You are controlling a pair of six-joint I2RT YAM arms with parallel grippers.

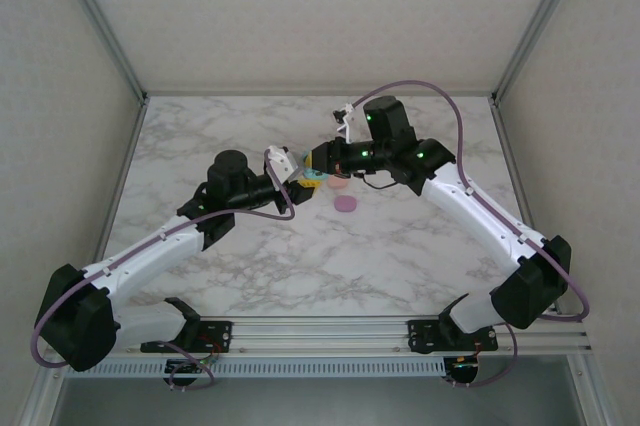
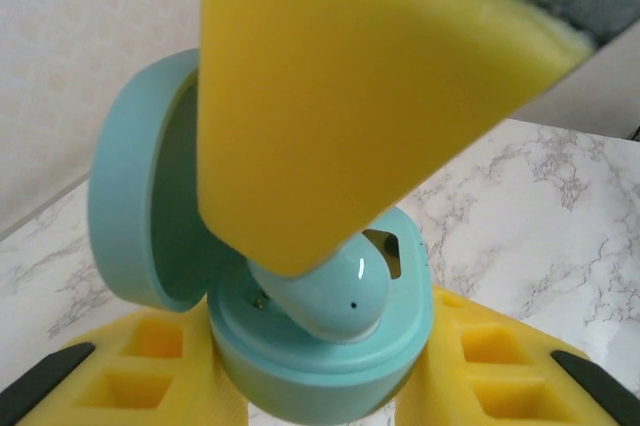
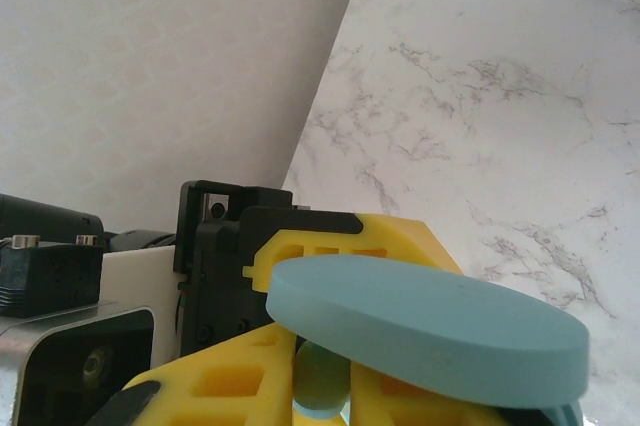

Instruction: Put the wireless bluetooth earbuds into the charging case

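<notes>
The right claw (image 3: 320,388) is closed almost fully on a teal earbud (image 3: 320,381), which sits pinched between its yellow fingers. In the left wrist view one of those fingers (image 2: 350,96) comes down from above with the earbud (image 2: 325,296) at its tip, the bud's lower end inside a well of the teal charging case (image 2: 330,351). Directly under the right claw, the left claw (image 2: 322,374) grips the case's round base from both sides, its yellow pads pressed against the base. The case's lid (image 2: 130,206) stands open, hinged up on the left of the left claw. In the right wrist view the same lid (image 3: 430,331) lies across the front of the right claw's fingers and hides most of the case's opening. Just beyond the lid sits the black and yellow body of the left claw (image 3: 290,246), crowding the space behind the earbud. From above, the two claws (image 1: 298,184) (image 1: 318,164) meet tip to tip over the middle of the marble tabletop (image 1: 400,256). A pink piece (image 1: 338,183) lies just beside the right claw, partly under that arm. A purple oval case (image 1: 347,204) rests a little nearer the arm bases, apart from both claws. A pale wall (image 3: 150,66) rises behind the left claw.
</notes>
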